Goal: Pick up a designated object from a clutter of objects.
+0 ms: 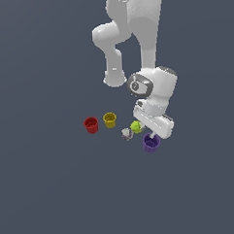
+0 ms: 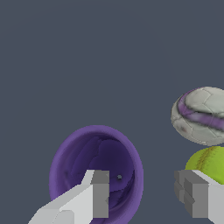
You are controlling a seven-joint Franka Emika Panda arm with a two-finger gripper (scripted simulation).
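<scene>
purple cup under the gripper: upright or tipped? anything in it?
Upright: the purple cup shows its open mouth to the wrist camera and stands on its base in the exterior view. Looks empty; one of the fingers hides part of the inside.

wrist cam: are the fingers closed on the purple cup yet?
No. The fingers stand apart, one over the purple cup mouth, the other outside its rim beside the yellow-green ball.

Wrist view: purple cup [image 2: 87, 170] cut at the frame edge, one finger [image 2: 98, 192] over its mouth. Yellow-green ball [image 2: 210, 162] cropped and half-covered. Exterior view: whitish lump [image 1: 126, 133] too small to identify.
</scene>
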